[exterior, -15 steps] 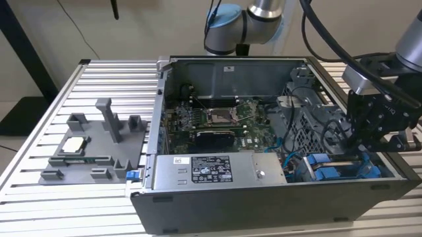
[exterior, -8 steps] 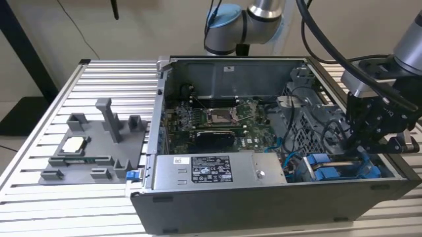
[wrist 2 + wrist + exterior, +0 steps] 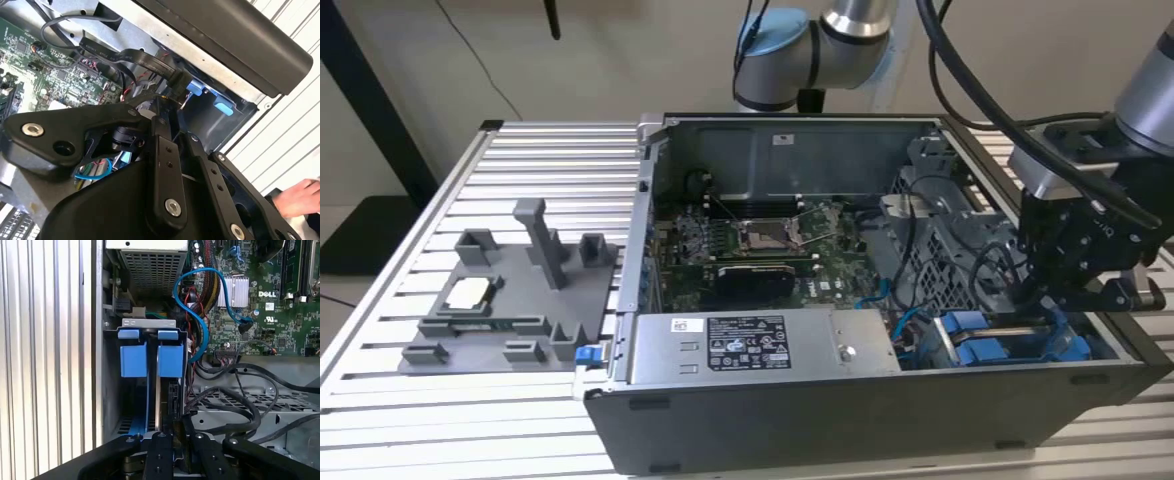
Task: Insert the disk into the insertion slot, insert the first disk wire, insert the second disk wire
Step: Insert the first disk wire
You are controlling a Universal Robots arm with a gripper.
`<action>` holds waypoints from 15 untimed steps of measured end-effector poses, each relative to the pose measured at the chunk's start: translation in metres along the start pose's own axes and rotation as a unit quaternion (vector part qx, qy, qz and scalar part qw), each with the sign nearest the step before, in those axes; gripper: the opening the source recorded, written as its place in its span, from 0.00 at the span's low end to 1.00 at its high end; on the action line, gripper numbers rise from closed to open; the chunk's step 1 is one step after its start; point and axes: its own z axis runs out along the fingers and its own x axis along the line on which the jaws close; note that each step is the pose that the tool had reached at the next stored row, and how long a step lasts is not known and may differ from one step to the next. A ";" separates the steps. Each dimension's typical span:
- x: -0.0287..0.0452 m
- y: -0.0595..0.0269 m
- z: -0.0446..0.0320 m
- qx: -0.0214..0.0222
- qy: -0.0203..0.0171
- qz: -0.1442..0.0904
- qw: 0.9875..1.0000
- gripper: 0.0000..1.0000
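Already the disk [image 3: 170, 360] stands on edge in the slot [image 3: 111, 390] of the computer case [image 3: 720, 420]. The gripper [image 3: 170, 103] hangs just above, its fingers [image 3: 162, 150] narrow, pinching a black wire [image 3: 131, 56] by its plug.

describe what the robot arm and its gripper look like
The arm is silver-grey tubing with light blue joint caps, and thick black cables run along it. The gripper is matt black, built of jointed link bars with silver screws.

Bright even light; case [image 3: 854, 425] interior mildly shadowed
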 end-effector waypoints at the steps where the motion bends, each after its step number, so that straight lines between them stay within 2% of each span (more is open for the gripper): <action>1: 0.0000 0.0000 0.0003 0.000 -0.001 0.000 1.000 0.19; 5: 0.0003 0.0000 0.0021 0.000 -0.002 0.000 1.000 0.19; 11: 0.0011 -0.0001 0.0043 0.000 -0.002 0.000 1.000 0.20; 12: 0.0011 -0.0001 0.0043 0.000 -0.002 0.000 1.000 0.26; 13: 0.0011 -0.0001 0.0043 0.000 -0.002 0.000 1.000 0.26; 14: 0.0012 -0.0001 0.0044 0.000 -0.002 0.000 1.000 0.33; 15: 0.0013 -0.0001 0.0036 0.000 -0.002 0.000 1.000 0.33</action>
